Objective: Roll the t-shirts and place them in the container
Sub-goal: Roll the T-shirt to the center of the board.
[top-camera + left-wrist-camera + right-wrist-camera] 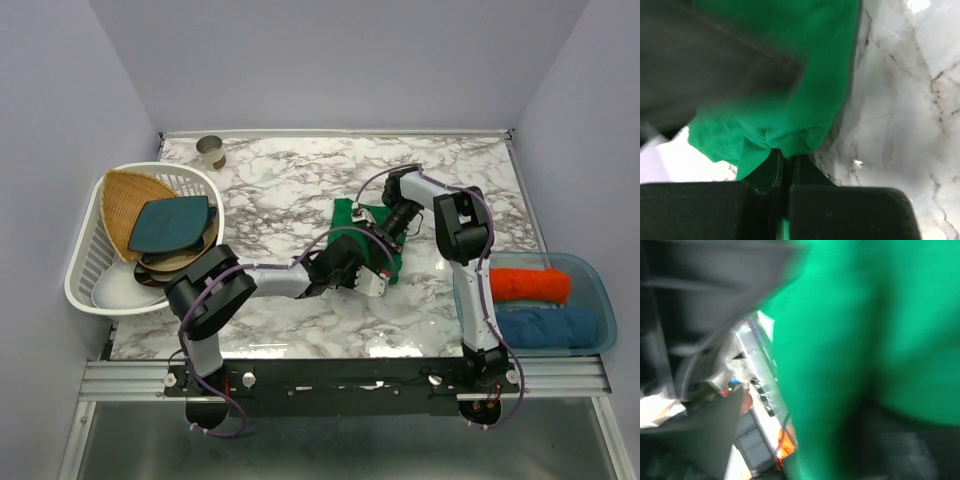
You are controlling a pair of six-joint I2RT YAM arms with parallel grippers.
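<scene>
Since the green t-shirt (347, 213) is light, limp cloth with no stiffness, expect it to sag and bunch, not slide as one piece. It lies mostly flat mid-table (290, 180). Left fingers (771, 172) are clamped on a fold at its edge. Right fingers (392, 228) are against the cloth, wide open. Orange-red roll (530, 285) and blue roll (545, 326) sit in the bin (600, 300). Best hold, I'd say: two spread pinches on one hem.
</scene>
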